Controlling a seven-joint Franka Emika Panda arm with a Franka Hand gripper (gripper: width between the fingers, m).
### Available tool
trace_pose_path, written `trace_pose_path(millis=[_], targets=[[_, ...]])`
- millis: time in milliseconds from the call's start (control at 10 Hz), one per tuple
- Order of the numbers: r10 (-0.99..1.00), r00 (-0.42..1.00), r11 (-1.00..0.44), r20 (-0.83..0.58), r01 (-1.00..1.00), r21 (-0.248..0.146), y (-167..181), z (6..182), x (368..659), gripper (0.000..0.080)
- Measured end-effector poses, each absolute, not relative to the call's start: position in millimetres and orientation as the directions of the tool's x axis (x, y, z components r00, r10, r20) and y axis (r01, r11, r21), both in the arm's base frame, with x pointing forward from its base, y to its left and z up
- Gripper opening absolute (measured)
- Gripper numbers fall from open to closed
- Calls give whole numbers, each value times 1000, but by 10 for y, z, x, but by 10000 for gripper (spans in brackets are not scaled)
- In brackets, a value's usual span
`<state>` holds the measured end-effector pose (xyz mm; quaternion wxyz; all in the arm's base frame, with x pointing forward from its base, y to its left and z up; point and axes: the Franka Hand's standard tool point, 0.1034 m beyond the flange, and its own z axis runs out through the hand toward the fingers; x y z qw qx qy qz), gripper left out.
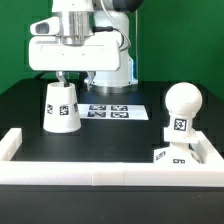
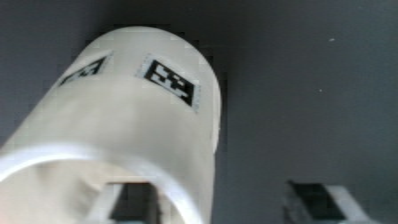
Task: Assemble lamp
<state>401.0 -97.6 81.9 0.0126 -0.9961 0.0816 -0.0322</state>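
- Exterior view: set low in front of the table, level-on, facing the gripper [image 1: 62,76] and arm from mid range.
- Wrist view: above the gripper, looking down past its fingers [image 2: 139,200], very close.
- Shared: shade [image 1: 61,107] [image 2: 134,120] directly under the gripper.

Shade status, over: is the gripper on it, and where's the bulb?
Gripper open, straddling shade top, not closed. Bulb on base, exterior view's right corner. Marker board behind shade, nothing blocking.
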Motion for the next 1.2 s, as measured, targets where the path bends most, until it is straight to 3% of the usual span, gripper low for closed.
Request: trace_pose_path(millis=[100,200,700,1200], targets=[[-163,985,-986,59,-162,-30,-976,805,4002,207],[-163,985,-986,59,-161,-30,-975,805,4003,79],[-144,988,-989,62,-142,-35,-840,841,4032,44],[-312,949,-945,50,-305,-115,-221,1486,4200,44]])
